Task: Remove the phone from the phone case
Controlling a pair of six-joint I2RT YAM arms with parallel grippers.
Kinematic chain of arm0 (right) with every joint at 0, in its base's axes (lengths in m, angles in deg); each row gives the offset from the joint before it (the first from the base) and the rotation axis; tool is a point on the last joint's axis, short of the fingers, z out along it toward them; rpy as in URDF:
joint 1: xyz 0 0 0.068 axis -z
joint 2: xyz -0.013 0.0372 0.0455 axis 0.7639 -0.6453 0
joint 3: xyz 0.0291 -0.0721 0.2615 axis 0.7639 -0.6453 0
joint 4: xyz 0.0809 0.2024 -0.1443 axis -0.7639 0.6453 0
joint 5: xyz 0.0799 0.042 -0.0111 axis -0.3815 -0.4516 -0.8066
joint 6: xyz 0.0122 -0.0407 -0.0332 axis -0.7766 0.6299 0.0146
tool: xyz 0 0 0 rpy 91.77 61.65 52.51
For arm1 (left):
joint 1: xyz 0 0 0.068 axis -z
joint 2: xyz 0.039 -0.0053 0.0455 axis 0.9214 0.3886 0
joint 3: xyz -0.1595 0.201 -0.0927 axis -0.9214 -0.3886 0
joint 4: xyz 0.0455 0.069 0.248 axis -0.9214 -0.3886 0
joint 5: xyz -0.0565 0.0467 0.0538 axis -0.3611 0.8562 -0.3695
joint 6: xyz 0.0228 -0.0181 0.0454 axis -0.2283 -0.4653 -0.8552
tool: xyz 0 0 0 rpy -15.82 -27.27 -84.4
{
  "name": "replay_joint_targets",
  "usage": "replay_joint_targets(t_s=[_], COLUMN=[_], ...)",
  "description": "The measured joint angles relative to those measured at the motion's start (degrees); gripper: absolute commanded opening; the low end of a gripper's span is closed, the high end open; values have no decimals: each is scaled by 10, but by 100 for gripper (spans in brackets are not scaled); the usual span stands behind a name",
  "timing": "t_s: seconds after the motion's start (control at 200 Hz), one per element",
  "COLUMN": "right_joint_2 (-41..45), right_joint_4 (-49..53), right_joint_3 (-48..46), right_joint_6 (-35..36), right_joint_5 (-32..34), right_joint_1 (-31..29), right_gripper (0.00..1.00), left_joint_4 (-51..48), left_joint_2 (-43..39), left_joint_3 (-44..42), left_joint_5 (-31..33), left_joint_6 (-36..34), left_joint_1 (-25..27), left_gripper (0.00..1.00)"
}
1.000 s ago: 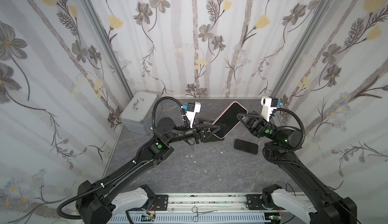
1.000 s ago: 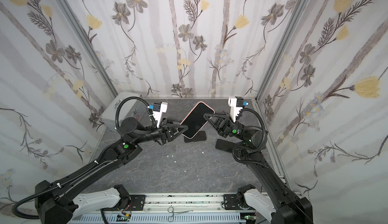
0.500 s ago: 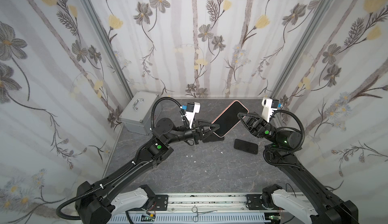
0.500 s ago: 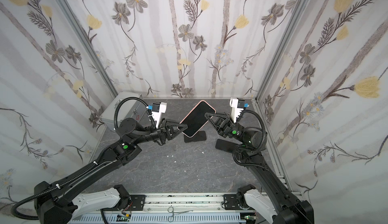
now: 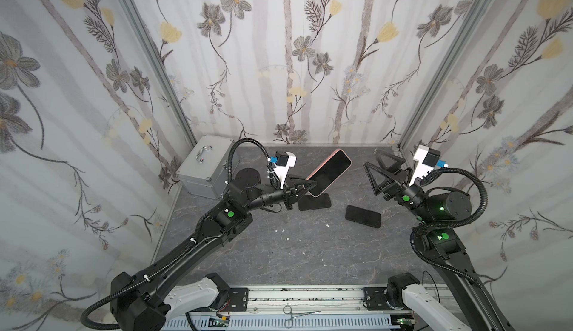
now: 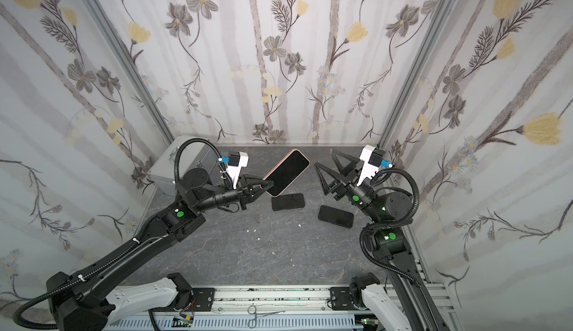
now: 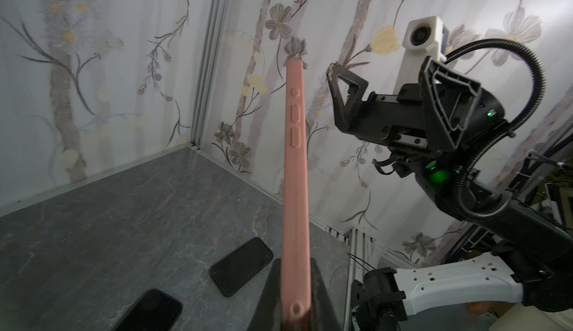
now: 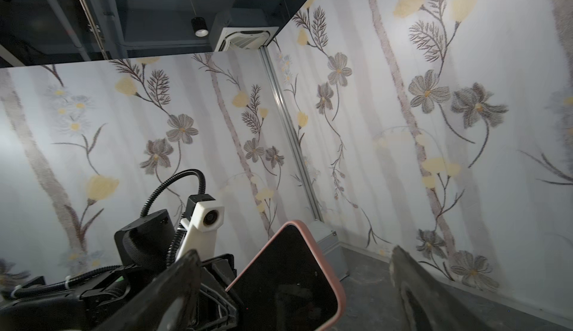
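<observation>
A phone with a black screen sits inside a pink phone case and is held tilted above the table. My left gripper is shut on the case's lower end. In the left wrist view the case's pink side edge with its buttons rises from between the fingers. My right gripper stands open to the right of the phone's upper end, with a gap between them. The right wrist view shows the phone's screen beyond its spread fingers. Both top views show the same; the cased phone is clear of my right gripper.
Two bare black phones lie on the grey table, one under the raised phone, another to its right. A silver metal box stands at the back left. Scissors lie on the front rail. Walls close in on three sides.
My right gripper has opened, let go of the phone's upper end and drawn back to the right. My left gripper has kept hold of the case's lower end and now carries it alone.
</observation>
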Motion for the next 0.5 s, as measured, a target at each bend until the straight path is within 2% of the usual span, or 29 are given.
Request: replay_joint_targets(t_s=[0.125,0.25,0.375,0.5], right_joint_2=[-26,-59,-86,-100], right_joint_4=[110,186,237,253], right_joint_3=[63,97,109,122], right_joint_6=[75,118,141,153], right_joint_5=[3,-40,-88,-129], right_joint_1=[16,27,28,28], right_gripper=[94,92,90,89], left_joint_4=[-42,-64,-66,-66], left_joint_2=[0,0,-3,-9], left_joint_3=[-3,-2,-1,-7], left_joint_5=[49,73,72,38], left_joint_6=[-58,-51,-34,-35], left_joint_1=[0,0,1,3], left_gripper=[0,0,0,0])
